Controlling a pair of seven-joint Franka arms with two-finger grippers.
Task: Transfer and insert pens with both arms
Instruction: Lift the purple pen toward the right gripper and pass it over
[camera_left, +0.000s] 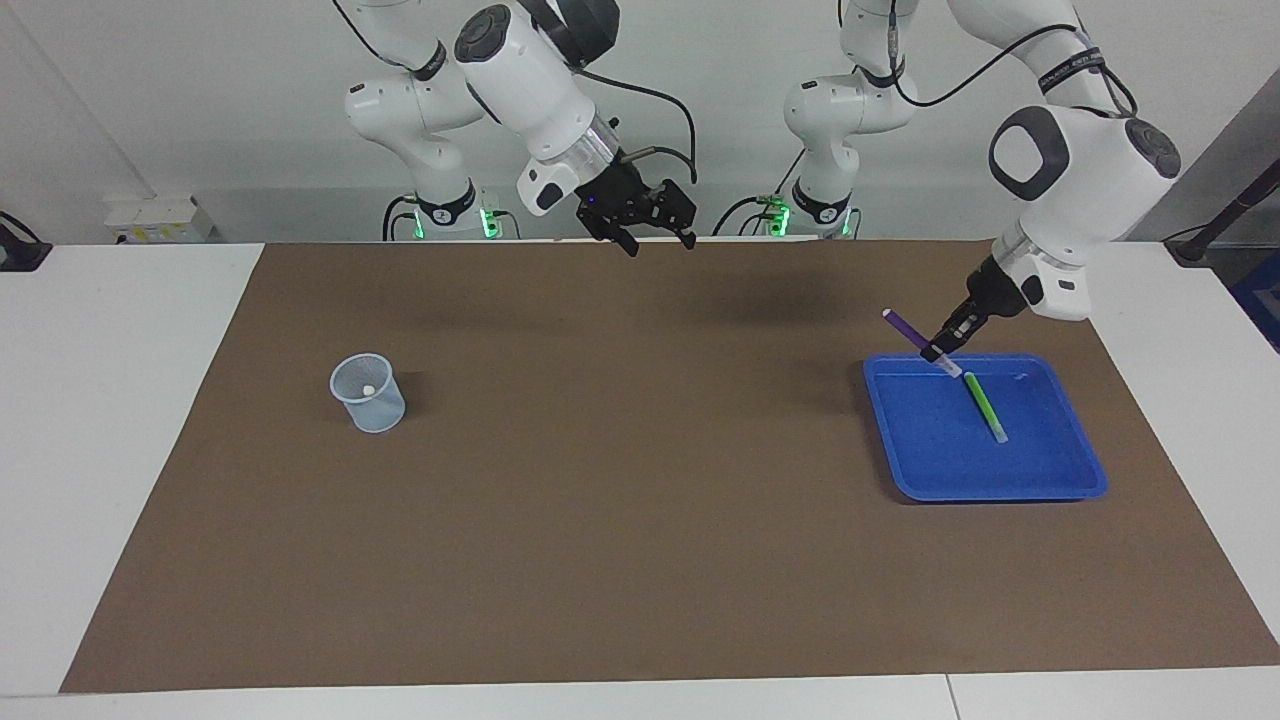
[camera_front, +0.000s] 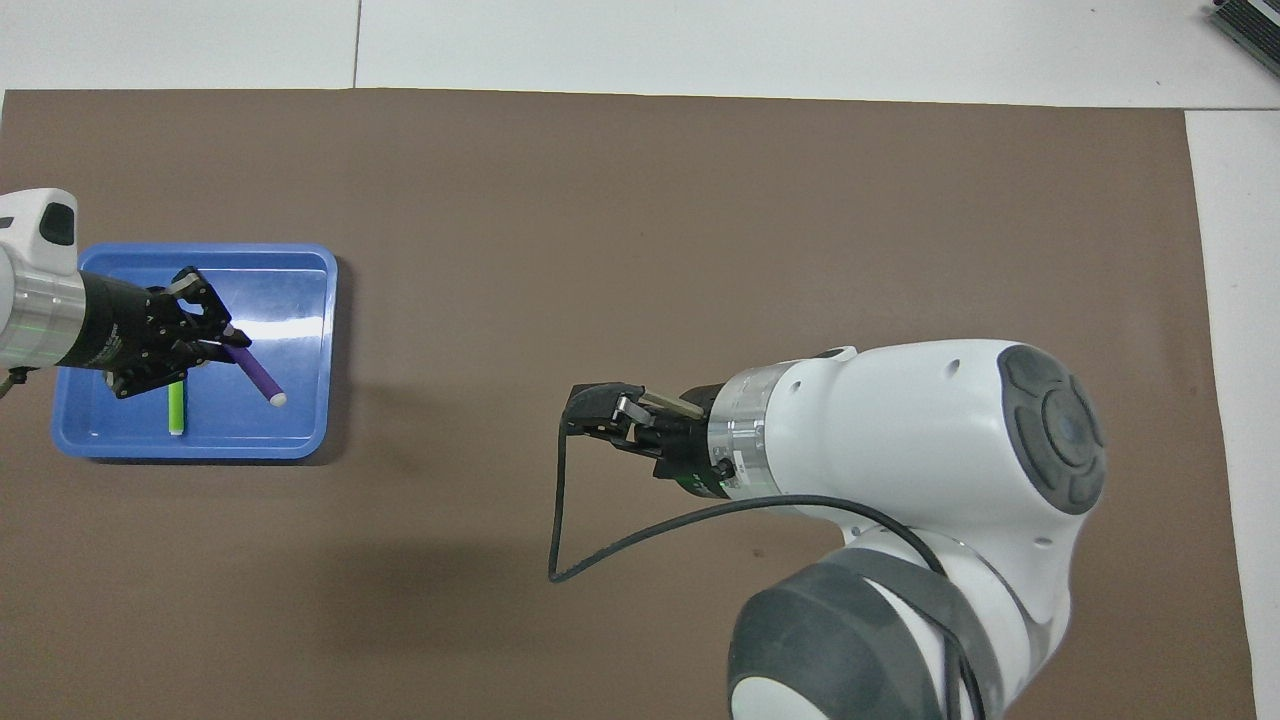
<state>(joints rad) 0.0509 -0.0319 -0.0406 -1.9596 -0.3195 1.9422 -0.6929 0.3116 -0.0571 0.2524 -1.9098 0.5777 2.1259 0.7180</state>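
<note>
My left gripper is shut on the purple pen and holds it tilted over the edge of the blue tray nearer to the robots. The pen's pale cap end points down at the tray. In the overhead view the left gripper and the purple pen are over the tray. The green pen lies flat in the tray and also shows in the overhead view. My right gripper is open and empty, up over the mat's edge by the robots; in the overhead view the right gripper shows over the mat's middle. The yellow pen is not plainly seen.
A translucent mesh cup stands on the brown mat toward the right arm's end, with a small pale spot inside; my right arm hides it in the overhead view. My two white arms with green-lit bases stand at the table's robot end.
</note>
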